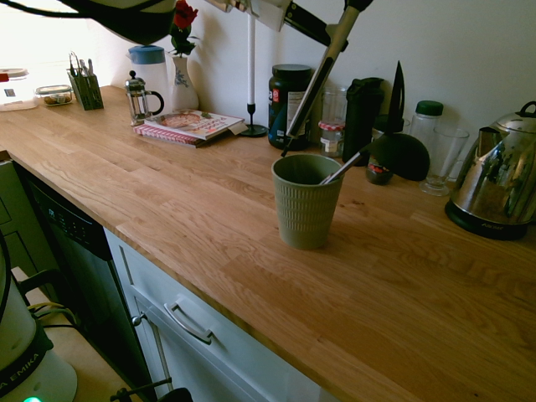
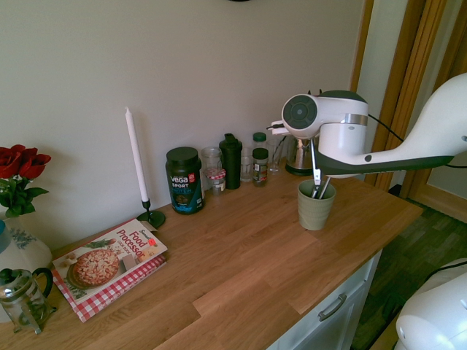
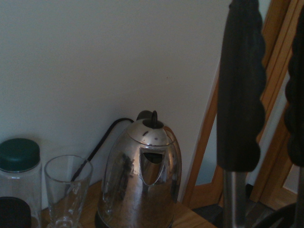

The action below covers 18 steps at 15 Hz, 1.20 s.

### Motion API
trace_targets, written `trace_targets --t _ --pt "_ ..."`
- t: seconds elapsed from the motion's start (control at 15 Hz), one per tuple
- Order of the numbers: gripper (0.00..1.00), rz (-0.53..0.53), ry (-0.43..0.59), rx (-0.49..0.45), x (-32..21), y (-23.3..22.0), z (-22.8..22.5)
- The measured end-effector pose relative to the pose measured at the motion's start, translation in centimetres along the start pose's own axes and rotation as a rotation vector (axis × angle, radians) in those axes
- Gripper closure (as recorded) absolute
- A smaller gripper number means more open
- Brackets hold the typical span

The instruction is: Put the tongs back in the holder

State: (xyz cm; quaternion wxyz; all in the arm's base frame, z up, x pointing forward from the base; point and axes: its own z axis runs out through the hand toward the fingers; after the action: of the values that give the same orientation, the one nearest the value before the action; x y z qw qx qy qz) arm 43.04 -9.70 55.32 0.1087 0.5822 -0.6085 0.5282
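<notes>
Gripper [image 2: 315, 162] clamped shut on tongs [image 1: 316, 84], holding them by the upper end, tilted. Tongs' lower tips hang just above the holder [image 1: 306, 201] rim in the first exterior view; second exterior view shows them at the mouth, can't tell if inside. Spoon [image 1: 342, 167] already leans in the holder. Kettle [image 1: 498, 188] stands well to one side on the counter [image 1: 209, 226].

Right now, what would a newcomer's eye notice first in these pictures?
The long silver tongs with black ends, hanging slanted from the robot's shut tool above the ribbed sage-green cup at mid-counter. A spoon already leans inside. The shiny steel kettle stands against the wall nearby.
</notes>
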Motion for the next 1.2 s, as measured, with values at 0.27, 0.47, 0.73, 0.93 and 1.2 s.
trace_targets --t 0.27,0.47,0.73,0.93,1.2 --pt "1.00 -0.007 -0.031 -0.015 -0.9 1.5 3.1" --pt "1.00 -0.020 -0.063 -0.040 -3.4 3.0 4.2" --pt "1.00 -0.040 -0.090 -0.067 -5.8 4.5 5.2" --pt "0.00 -0.054 -0.103 -0.083 -6.7 5.3 5.4" --pt "0.00 -0.050 -0.113 -0.087 -7.0 5.3 5.3"
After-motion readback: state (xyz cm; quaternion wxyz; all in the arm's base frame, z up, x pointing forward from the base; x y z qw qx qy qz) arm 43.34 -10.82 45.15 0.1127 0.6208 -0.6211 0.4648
